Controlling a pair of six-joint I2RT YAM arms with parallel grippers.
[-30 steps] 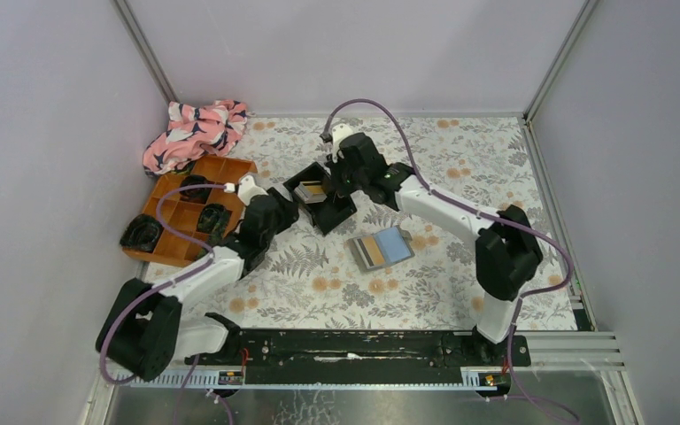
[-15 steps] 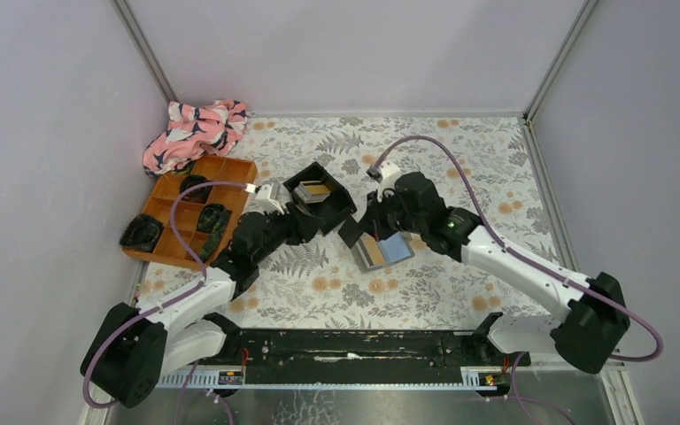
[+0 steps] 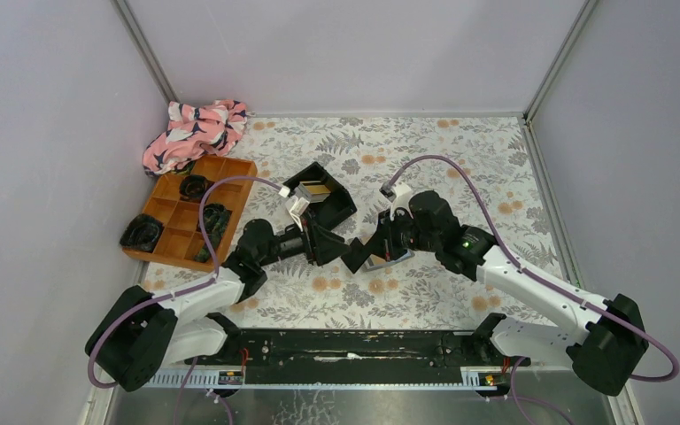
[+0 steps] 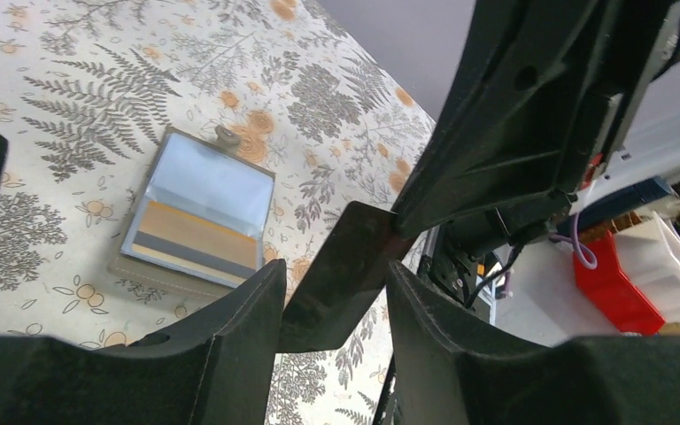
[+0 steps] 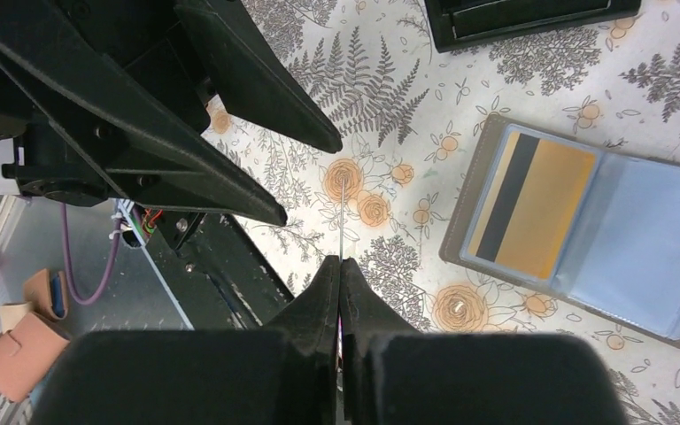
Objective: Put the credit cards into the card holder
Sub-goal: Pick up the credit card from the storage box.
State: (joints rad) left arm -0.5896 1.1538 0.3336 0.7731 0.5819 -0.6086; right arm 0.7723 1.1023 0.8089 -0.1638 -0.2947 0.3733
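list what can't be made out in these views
Held card: face colour; shadowed in left wrist view, edge-on in right wrist view.
Card holder: mostly covered by the right gripper in top view.
Cards in the black tray: too small to count in top view; tray cut off by the right wrist frame's edge.

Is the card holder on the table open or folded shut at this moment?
Open. The card holder lies spread flat; both inner sides show, one with a gold card, one pale blue.
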